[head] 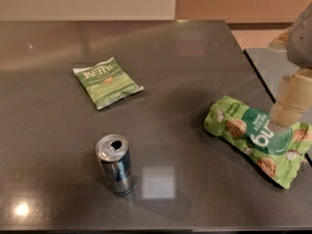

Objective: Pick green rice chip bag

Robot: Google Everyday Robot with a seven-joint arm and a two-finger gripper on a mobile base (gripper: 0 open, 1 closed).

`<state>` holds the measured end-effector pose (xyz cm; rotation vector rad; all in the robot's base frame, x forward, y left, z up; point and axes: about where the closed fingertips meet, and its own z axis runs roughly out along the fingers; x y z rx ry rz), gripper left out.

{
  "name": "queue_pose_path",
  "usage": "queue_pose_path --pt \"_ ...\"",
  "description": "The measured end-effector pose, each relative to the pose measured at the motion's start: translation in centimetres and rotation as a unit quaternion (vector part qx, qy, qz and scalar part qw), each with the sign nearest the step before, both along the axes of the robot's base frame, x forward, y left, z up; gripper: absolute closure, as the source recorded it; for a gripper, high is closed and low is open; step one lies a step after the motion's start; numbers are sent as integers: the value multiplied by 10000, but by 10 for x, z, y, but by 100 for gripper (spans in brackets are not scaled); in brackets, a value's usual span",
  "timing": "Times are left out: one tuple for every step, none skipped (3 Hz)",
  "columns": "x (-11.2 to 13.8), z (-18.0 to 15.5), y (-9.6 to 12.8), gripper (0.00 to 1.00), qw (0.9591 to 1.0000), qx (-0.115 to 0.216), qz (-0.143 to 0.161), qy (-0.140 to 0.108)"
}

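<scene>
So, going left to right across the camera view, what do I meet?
Small flat green bag → green rice chip bag → gripper, over that bag's right part. Left out: can, overlapping the flat bag.

At the right edge, the end effector (285, 112) is showing blocky, rounded cream-coloured segments, joining a smooth grey arm link (301, 33) with softly curved casing.

Bare dark table (185, 72) surrounds the green rice chip bag (243, 130) from 9 to 12 o'clock. The gripper (282, 121) stands over its 2 o'clock side. An opened can (116, 165) at 8 o'clock and a flat green bag (107, 83) at 10 o'clock lie well apart from it.
</scene>
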<state>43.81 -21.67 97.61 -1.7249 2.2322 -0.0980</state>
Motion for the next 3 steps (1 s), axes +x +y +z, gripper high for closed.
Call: queue_pose_path --pt "0 0 0 0 10000 2 -5 -11" --pt "-3 -12 -9 0 9998 71 -148 68" --pt "-13 -30 -15 0 9992 144 -268 257"
